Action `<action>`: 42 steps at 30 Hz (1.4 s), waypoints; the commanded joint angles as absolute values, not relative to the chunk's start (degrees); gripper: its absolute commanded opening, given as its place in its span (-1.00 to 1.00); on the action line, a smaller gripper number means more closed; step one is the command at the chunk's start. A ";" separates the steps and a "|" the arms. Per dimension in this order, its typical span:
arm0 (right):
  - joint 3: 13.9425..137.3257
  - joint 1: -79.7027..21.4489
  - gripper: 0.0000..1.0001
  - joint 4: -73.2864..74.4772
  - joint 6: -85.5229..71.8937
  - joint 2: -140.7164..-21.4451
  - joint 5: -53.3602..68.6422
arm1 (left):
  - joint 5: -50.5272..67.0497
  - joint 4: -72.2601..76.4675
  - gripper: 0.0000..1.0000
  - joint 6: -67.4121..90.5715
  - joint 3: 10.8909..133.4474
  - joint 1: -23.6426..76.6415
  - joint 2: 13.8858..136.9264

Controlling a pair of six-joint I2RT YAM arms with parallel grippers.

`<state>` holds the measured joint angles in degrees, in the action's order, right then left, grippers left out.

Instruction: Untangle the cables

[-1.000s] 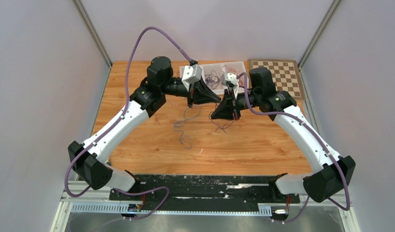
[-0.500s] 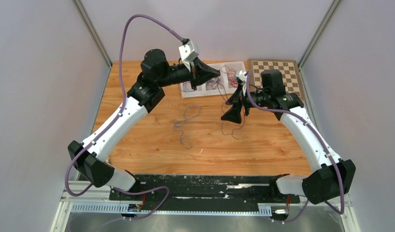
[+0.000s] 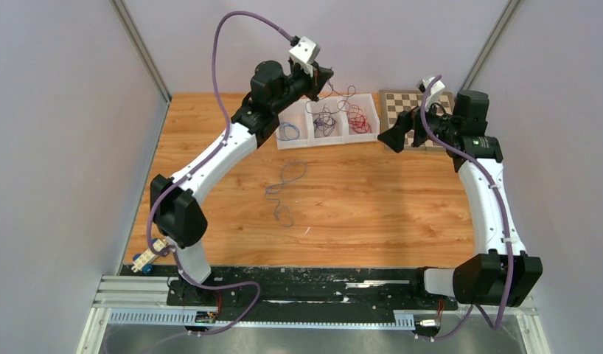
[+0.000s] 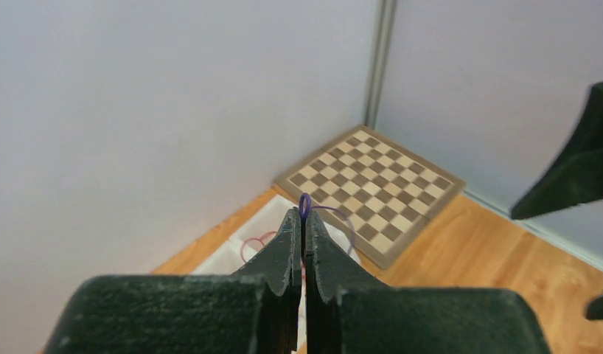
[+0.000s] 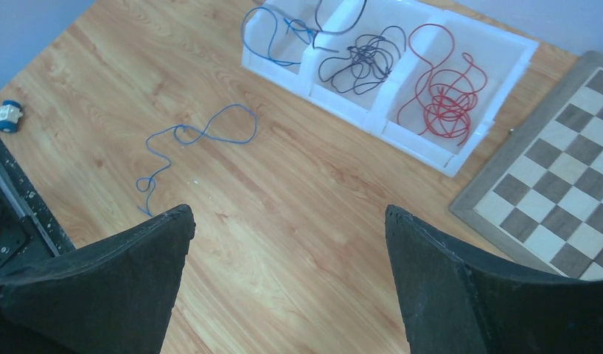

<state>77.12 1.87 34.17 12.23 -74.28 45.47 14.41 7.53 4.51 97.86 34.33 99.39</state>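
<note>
Left gripper (image 4: 304,230) is clenched on a purple cable (image 4: 305,204) high above the tray (image 3: 324,144). The right gripper (image 5: 287,214) hangs released and empty. Blue, dark and red strands already sit sorted in separate compartments, while one blue cable (image 3: 282,190) lies on the desk (image 3: 372,206), not yet sorted.

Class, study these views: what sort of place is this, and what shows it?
Probably a robotics lab test cell: a left arm and right arm mounted at a wooden table, plain panels enclosing it, and a three-compartment tray of coloured cables.
</note>
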 commanded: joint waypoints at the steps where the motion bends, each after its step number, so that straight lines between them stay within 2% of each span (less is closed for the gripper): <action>1: 79.59 3.75 1.00 31.27 10.31 -73.91 45.34 | 8.88 15.93 -1.00 1.88 106.73 32.90 105.60; 12: 76.92 4.79 1.00 31.25 10.62 -73.23 45.41 | 7.77 21.98 -1.00 5.10 121.18 30.46 123.35; 25: 77.56 5.08 1.00 31.13 9.81 -77.66 45.88 | -11.77 22.30 -1.00 10.24 126.02 31.04 131.93; 28: 78.39 5.08 1.00 28.80 11.41 -79.30 48.08 | -10.87 21.84 -1.00 12.23 124.56 31.16 129.93; 31: 79.51 4.40 1.00 20.51 11.82 -80.47 49.01 | -9.75 21.01 -1.00 14.29 122.32 31.50 126.04; 38: 78.78 -7.24 1.00 -8.06 15.35 -82.43 34.80 | -13.84 6.06 -1.00 29.49 122.85 33.30 115.56; 42: 85.86 -11.74 1.00 -13.34 12.06 -88.90 30.81 | -12.77 5.36 -1.00 33.41 118.73 34.56 109.97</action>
